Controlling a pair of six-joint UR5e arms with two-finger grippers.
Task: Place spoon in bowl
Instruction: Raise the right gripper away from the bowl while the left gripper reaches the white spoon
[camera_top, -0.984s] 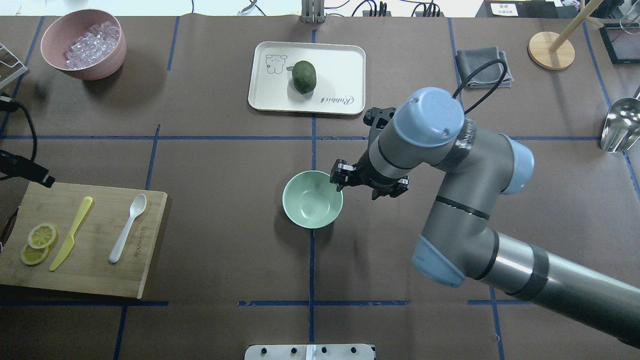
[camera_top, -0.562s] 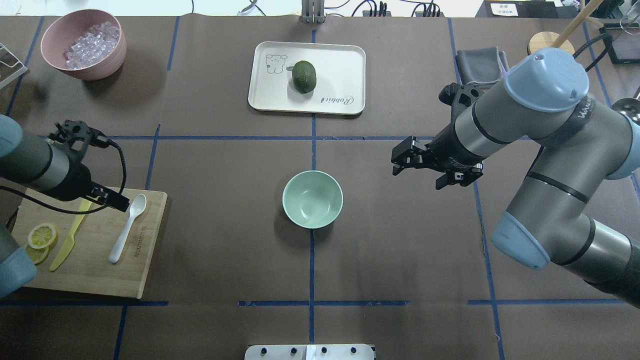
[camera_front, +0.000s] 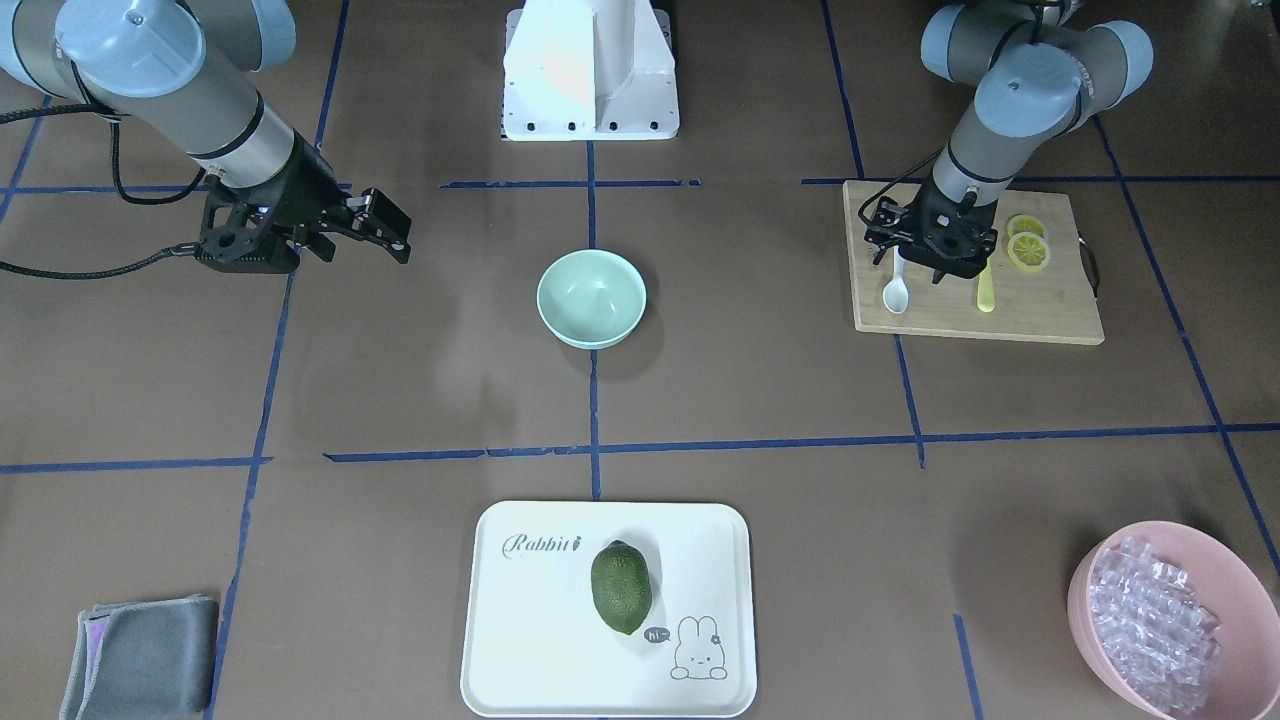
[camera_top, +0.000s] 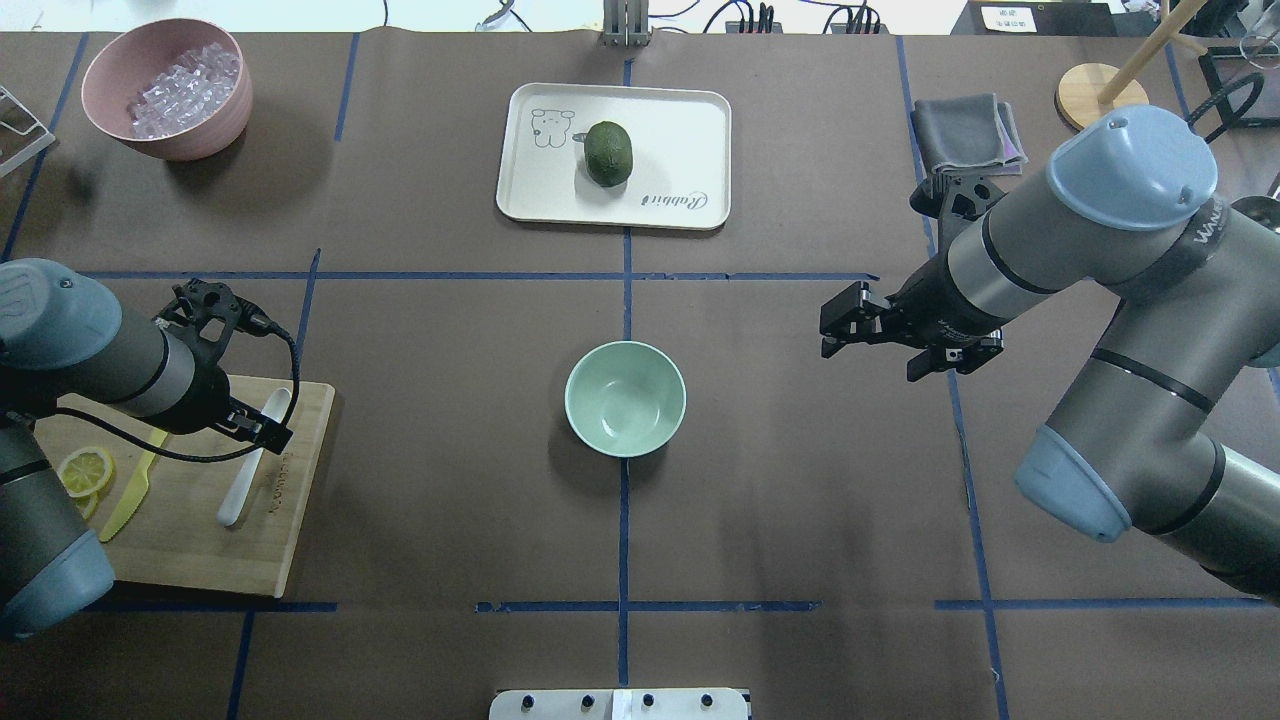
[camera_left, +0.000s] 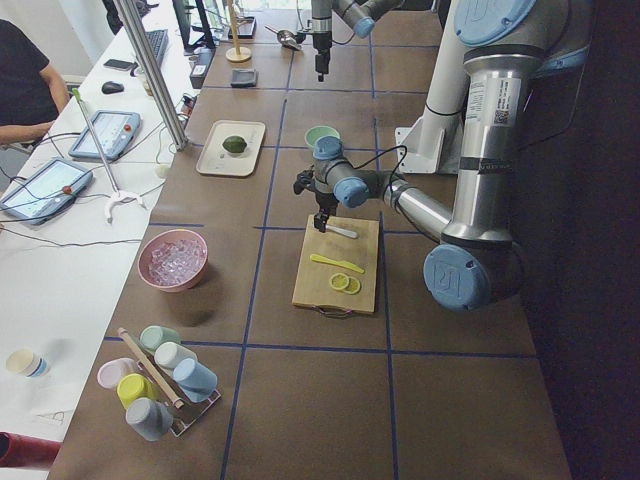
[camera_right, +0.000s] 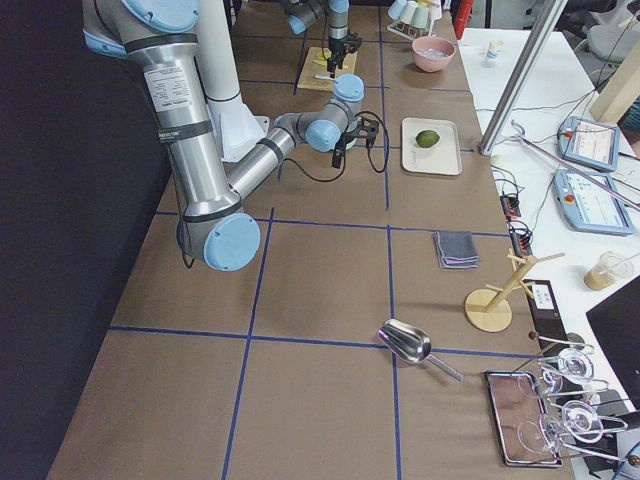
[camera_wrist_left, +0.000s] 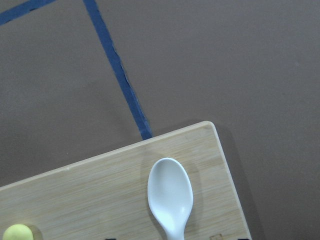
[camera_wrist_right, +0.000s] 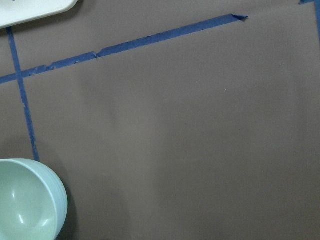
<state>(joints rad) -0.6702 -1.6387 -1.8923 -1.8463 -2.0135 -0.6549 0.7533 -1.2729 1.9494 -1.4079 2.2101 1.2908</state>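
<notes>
The white spoon (camera_top: 238, 492) lies on the wooden cutting board (camera_top: 190, 550) at the left, its scoop pointing away from me; it also shows in the front view (camera_front: 895, 292) and the left wrist view (camera_wrist_left: 170, 195). My left gripper (camera_top: 258, 427) hangs right over the spoon's handle, open and not touching it, as the front view (camera_front: 932, 262) shows. The mint-green bowl (camera_top: 625, 398) stands empty at the table's middle (camera_front: 591, 298). My right gripper (camera_top: 832, 335) is open and empty, to the right of the bowl and apart from it.
A yellow knife (camera_top: 128, 500) and lemon slices (camera_top: 82, 472) lie on the board beside the spoon. A pink bowl of ice (camera_top: 165, 88) stands far left, a white tray (camera_top: 680, 130) with a green fruit (camera_top: 609, 153) far centre, a grey cloth (camera_top: 965, 132) far right.
My right arm has pulled back from the bowl's rim to the right. My left arm has come in from the left and now hangs over the spoon.
</notes>
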